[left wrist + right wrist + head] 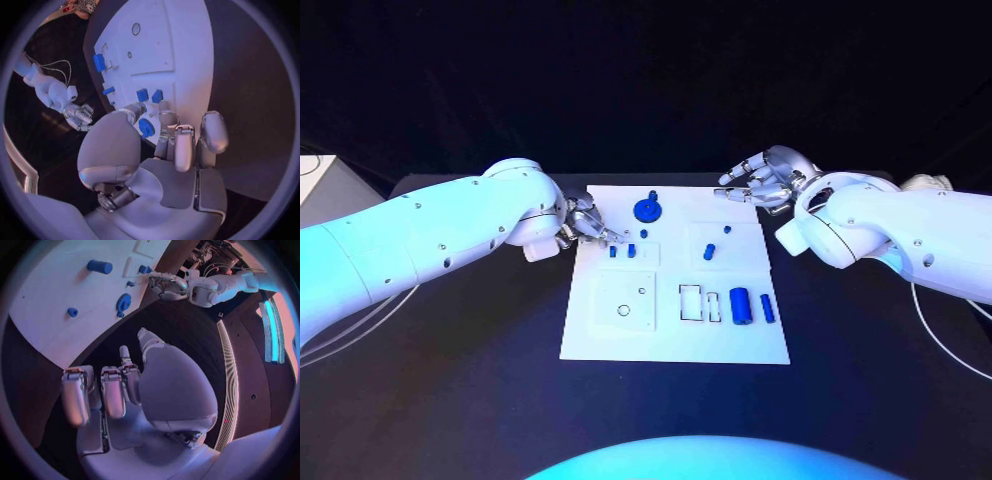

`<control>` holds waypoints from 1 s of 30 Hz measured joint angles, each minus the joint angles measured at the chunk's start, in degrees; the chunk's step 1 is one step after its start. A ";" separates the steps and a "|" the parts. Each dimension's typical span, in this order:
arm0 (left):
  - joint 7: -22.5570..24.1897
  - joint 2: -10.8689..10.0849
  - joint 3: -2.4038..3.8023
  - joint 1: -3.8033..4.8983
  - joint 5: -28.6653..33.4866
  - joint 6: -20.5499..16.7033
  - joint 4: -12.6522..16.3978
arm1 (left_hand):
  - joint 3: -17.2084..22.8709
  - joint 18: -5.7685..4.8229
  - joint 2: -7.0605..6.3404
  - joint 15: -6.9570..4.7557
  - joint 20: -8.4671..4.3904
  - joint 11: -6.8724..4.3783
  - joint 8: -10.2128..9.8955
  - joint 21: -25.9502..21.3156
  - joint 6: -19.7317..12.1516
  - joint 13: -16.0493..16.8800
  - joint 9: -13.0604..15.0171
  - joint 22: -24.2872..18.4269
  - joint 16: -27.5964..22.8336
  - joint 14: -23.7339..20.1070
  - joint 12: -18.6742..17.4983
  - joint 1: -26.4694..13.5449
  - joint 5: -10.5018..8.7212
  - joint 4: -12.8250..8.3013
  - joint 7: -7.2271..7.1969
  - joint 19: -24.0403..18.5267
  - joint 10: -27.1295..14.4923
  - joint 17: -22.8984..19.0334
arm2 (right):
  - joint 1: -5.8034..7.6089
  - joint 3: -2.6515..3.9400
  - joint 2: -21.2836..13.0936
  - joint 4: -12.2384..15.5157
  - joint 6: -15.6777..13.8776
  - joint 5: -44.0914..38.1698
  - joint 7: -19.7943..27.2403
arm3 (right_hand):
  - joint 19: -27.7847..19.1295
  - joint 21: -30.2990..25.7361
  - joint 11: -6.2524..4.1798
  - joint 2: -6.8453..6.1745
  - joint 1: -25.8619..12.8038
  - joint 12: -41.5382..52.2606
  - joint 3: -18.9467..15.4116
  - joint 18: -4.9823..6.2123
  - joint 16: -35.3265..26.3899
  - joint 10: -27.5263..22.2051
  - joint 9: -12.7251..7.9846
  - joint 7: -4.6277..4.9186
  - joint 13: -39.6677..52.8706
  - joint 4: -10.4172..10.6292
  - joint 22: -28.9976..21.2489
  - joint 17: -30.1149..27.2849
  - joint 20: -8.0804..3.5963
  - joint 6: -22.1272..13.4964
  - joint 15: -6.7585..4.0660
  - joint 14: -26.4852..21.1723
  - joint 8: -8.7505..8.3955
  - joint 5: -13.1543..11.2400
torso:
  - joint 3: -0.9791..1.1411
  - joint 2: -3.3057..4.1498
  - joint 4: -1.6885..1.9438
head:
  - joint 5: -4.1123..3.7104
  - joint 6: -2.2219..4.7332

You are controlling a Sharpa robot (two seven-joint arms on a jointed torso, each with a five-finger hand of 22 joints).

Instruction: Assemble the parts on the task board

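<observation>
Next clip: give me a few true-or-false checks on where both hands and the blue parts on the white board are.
1. The left hand is at the white task board's left edge, by two small blue blocks. True.
2. The right hand holds the large blue cylinder. False: the cylinder lies on the board, and the hand is empty, off the far right corner.
3. A round blue disc sits near the board's far edge. True.
4. The hands touch each other. False: the board lies between them.

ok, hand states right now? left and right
Left hand: at the task board edge, fingers by two small blue parts; cannot tell if it holds anything.
Right hand: off the board, holding nothing, fingers apart, open.
</observation>
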 measured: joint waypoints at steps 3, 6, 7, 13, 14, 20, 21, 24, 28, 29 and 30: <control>0.86 -0.41 0.34 0.03 1.70 -1.54 0.51 | -0.45 0.00 0.00 0.40 0.36 0.52 0.00 -0.68 -1.10 -0.88 0.03 -1.32 -0.63 -0.07 -0.51 0.00 -0.10 -0.15 0.47 -0.96 -1.19 0.00 | -0.05 0.00 0.00 -0.01 0.00 0.00 0.01 | 0.00 -0.11 0.00 0.00 0.00 0.00 0.00 0.00 -0.15 0.00 0.00 0.00 0.00 0.00 0.00 0.00 0.00 0.00 0.00 0.00 0.00 0.00 | 0.01 -0.02 -0.01 | -0.02 0.10; 1.89 -0.87 0.50 0.03 3.52 -3.08 0.74 | -1.74 0.00 0.00 0.73 0.69 0.84 0.00 -1.12 -1.73 -0.94 0.31 -2.04 -0.83 0.03 -0.51 0.00 -0.88 0.00 0.71 -1.69 -1.92 0.00 | -0.08 0.00 -0.01 -0.01 0.00 0.01 0.01 | 0.00 -0.12 0.00 0.00 0.00 0.00 0.00 0.00 -0.15 0.00 0.00 0.00 0.00 0.00 0.00 0.00 0.00 0.00 0.00 0.00 0.00 0.00 | 0.00 -0.02 -0.01 | -0.06 0.20; 2.22 -1.04 0.54 0.03 4.00 -3.54 0.79 | -2.07 0.01 0.00 0.81 0.69 0.93 0.12 -1.12 -1.83 -0.94 0.41 -2.14 -0.86 -0.06 -0.51 0.00 -1.36 -0.01 0.78 -1.69 -2.00 0.00 | -0.09 0.00 -0.02 -0.01 0.01 0.01 0.02 | 0.00 -0.11 0.00 0.00 0.00 0.00 0.00 0.00 -0.15 0.00 0.00 0.00 0.00 0.00 0.00 0.00 0.00 0.00 0.00 0.00 0.00 0.00 | 0.00 -0.02 -0.01 | -0.09 0.22; 5.92 -2.06 0.64 -0.07 5.97 -6.95 1.68 | -3.06 1.03 1.39 1.97 1.37 1.90 0.35 -4.86 -5.47 -6.64 0.80 -7.64 -3.54 0.01 -3.42 2.39 -1.96 -0.07 1.77 -6.93 -8.30 0.00 | -0.13 0.00 -0.21 -0.02 0.01 0.02 0.03 | 0.00 -0.12 0.00 0.00 0.00 0.00 0.00 0.00 -0.15 0.00 0.00 0.00 0.00 0.00 -0.01 0.00 0.00 0.00 0.00 0.00 0.00 0.00 | 0.00 0.00 0.01 | -0.31 0.36; 7.37 -2.21 0.64 -0.14 6.16 -7.80 2.07 | -3.03 1.71 1.60 2.57 1.82 2.40 0.47 -6.52 -6.73 -8.38 0.82 -10.06 -4.73 -0.44 -4.47 3.94 -1.93 -0.10 2.32 -9.17 -10.62 -0.15 | -0.14 0.00 -0.23 -0.04 0.01 0.02 0.04 | 0.00 -0.12 0.00 0.00 0.00 0.00 0.00 0.00 -0.15 0.00 0.00 0.00 0.00 0.00 -0.01 -0.01 0.00 0.00 0.00 0.00 0.00 0.00 | 0.00 0.00 0.02 | -0.34 0.42; 16.58 -2.34 0.56 -0.91 5.82 -13.00 3.75 | 5.84 4.51 0.35 6.19 5.22 6.21 -2.09 -21.64 -13.28 -14.84 -3.80 -26.61 -23.02 -22.80 -11.60 18.86 -1.49 -3.45 6.28 -26.09 -23.00 -25.23 | -0.16 0.00 -0.30 -0.20 -0.05 0.10 0.30 | 0.00 -0.35 0.00 0.00 0.00 -0.13 0.00 0.00 -0.15 0.00 0.00 0.00 0.00 0.00 0.04 -0.01 0.00 0.00 0.00 0.00 0.00 0.00 | 0.01 0.00 0.02 | -0.49 0.98; 18.68 -2.23 0.47 -1.26 5.15 -14.38 3.91 | 7.49 4.51 -0.27 6.69 5.73 6.71 -2.73 -23.02 -13.77 -16.57 -5.14 -27.42 -25.10 -25.54 -13.38 20.25 -1.49 -4.24 6.77 -26.86 -24.23 -27.88 | -0.16 0.00 -0.32 -0.28 -0.08 0.13 0.39 | 0.00 -0.35 0.00 0.00 0.00 -0.22 0.00 0.00 -0.15 0.00 0.00 0.00 0.00 0.00 0.04 -0.01 0.00 0.00 0.00 0.00 0.00 0.00 | 0.01 0.00 0.03 | -0.51 1.12; 23.05 -1.79 0.18 -2.27 2.74 -17.58 3.95 | 9.41 4.51 -1.36 7.27 6.10 7.38 -4.01 -23.98 -14.89 -19.34 -7.49 -27.94 -26.20 -27.23 -16.07 21.62 -1.49 -5.85 7.11 -27.37 -25.91 -30.27 | -0.16 0.00 -0.33 -0.43 -0.15 0.21 0.61 | 0.00 -0.60 0.00 0.00 0.00 -0.22 0.00 0.00 -0.15 0.00 0.00 0.00 0.00 0.00 0.04 -0.01 0.00 0.00 0.00 0.00 0.00 0.00 | 0.01 -0.01 0.07 | -0.56 1.40; 27.40 -0.84 -0.18 -3.43 -1.66 -21.24 3.46 | 10.26 4.51 -1.63 7.48 6.10 7.90 -5.00 -23.98 -15.42 -21.45 -9.66 -27.82 -26.13 -27.44 -18.08 21.88 -1.66 -6.85 7.04 -27.37 -28.08 -31.38 | -0.16 0.00 -0.26 -0.62 -0.22 0.27 0.97 | 0.00 -0.60 0.00 0.00 0.00 -0.22 0.00 0.00 -0.15 0.00 0.00 0.00 0.00 0.00 0.03 -0.01 0.00 0.00 0.00 0.00 0.00 0.00 | -0.03 -0.02 0.07 | -0.62 1.68; 28.18 -0.58 -0.29 -3.61 -2.82 -21.93 3.26 | 10.18 4.51 -1.63 7.55 6.10 8.00 -5.00 -23.98 -15.42 -21.96 -10.13 -27.71 -25.89 -27.51 -18.65 21.88 -1.77 -7.11 7.04 -27.37 -28.55 -31.56 | -0.16 0.00 -0.24 -0.67 -0.24 0.27 1.05 | 0.00 -0.60 0.00 0.00 0.00 -0.22 0.00 0.00 -0.15 0.00 0.01 0.00 0.00 0.00 0.03 -0.01 0.00 0.00 0.00 0.00 0.00 0.00 | -0.03 -0.02 0.06 | -0.62 1.77; 29.09 -0.22 -0.43 -3.80 -4.45 -22.73 2.94 | 10.16 4.51 -1.63 7.55 6.14 8.13 -5.18 -23.97 -15.65 -22.52 -10.68 -27.56 -25.49 -27.51 -19.09 21.88 -1.77 -7.13 6.83 -27.33 -28.87 -31.78 | -0.16 0.00 -0.21 -0.71 -0.25 0.27 1.18 | 0.00 -0.60 0.00 0.00 0.00 -0.22 0.00 0.00 -0.15 0.00 0.01 0.00 0.00 0.00 0.03 -0.01 0.00 0.00 0.00 0.00 0.00 0.00 | -0.03 -0.02 0.05 | -0.63 1.85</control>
